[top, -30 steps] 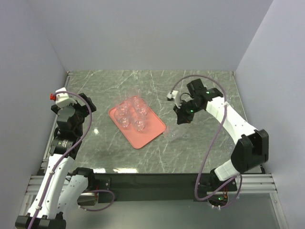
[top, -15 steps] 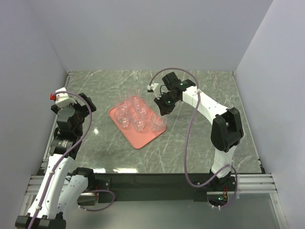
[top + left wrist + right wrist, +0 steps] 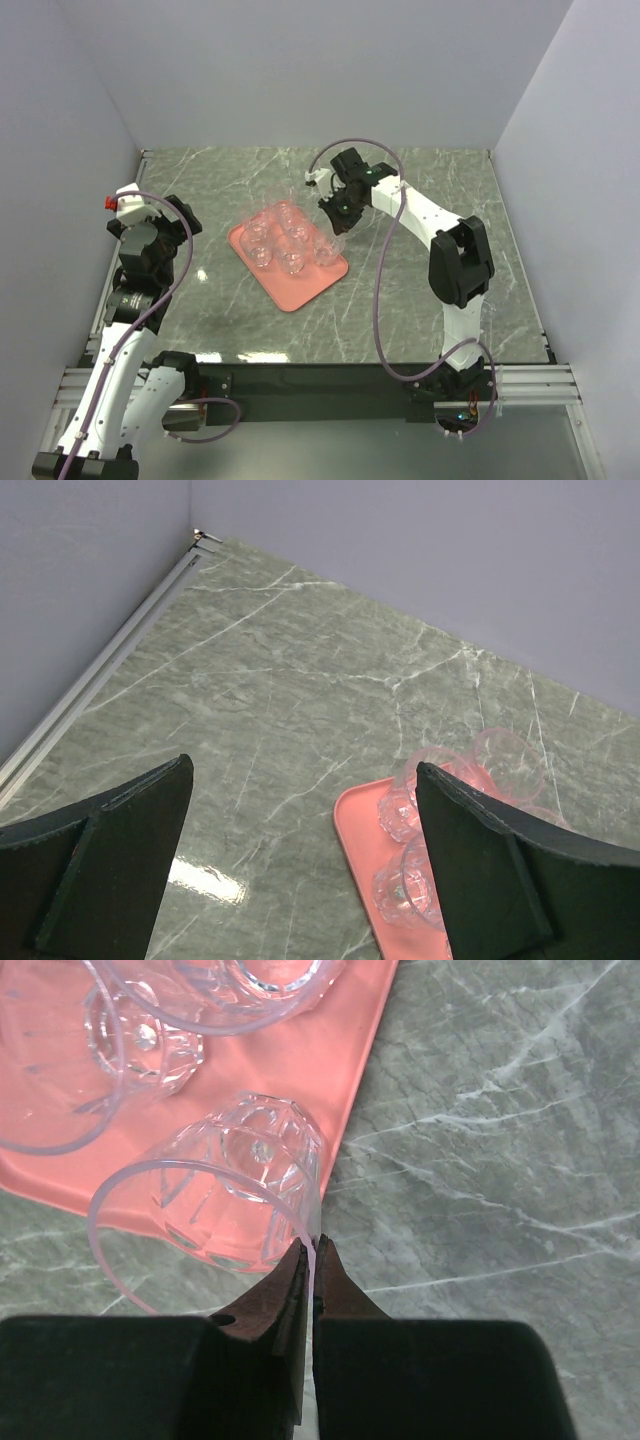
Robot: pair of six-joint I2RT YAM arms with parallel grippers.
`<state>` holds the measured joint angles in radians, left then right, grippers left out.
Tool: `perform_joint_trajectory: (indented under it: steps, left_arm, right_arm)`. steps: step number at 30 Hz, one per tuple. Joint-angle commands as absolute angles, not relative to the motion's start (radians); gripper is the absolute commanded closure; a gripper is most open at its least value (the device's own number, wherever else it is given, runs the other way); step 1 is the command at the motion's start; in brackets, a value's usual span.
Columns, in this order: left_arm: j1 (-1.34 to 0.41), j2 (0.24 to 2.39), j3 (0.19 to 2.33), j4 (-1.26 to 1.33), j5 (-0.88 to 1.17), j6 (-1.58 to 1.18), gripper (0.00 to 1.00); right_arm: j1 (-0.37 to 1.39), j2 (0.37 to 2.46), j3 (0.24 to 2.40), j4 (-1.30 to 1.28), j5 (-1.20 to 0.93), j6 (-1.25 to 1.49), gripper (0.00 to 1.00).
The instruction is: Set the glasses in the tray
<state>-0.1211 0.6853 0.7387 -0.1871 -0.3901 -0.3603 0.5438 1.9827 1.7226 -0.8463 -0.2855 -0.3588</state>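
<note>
So, the right gripper (image 3: 312, 1250) is pinching a glass (image 3: 215, 1195) by its rim, with the jaws clamped together on that thin clear wall. The glass is upright, right at the edge of the tray (image 3: 345, 1055), its base over the pink and its mouth above the base. I can't tell whether it's touching the tray floor.

There's lots of bare stone lying open to the right of that edge and along the near side. The tray's far corner is sitting closer to the back wall (image 3: 320, 80).

The other glasses (image 3: 278, 235) are standing bunched together inside the tray, filling its far end, while the near end is showing bare pink.

The left gripper (image 3: 305, 770) is hanging with its fingers wide apart, holding nothing, over by the left wall and well apart from the tray. The table (image 3: 430, 300) is grey-green marble with plain pale walls boxing in three sides.
</note>
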Motion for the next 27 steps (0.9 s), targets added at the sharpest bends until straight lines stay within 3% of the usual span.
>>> perform_joint_trajectory:
  steps: [1, 12, 22, 27]
  left_arm:
    - [-0.117, 0.689, 0.73, -0.149, -0.383, -0.35, 0.01]
    - [-0.118, 0.689, 0.732, -0.149, -0.382, -0.35, 0.01]
    - [-0.117, 0.689, 0.732, -0.149, -0.38, -0.348, 0.01]
    - [-0.117, 0.689, 0.729, -0.147, -0.377, -0.348, 0.01]
  right_arm:
    - [0.558, 1.982, 1.776, -0.815, -0.261, -0.327, 1.0]
    - [0.574, 2.006, 1.786, -0.81, -0.238, -0.321, 0.98]
    - [0.586, 2.0, 1.802, -0.813, -0.218, -0.313, 0.59]
    - [0.584, 1.945, 1.784, -0.821, -0.195, -0.339, 0.54]
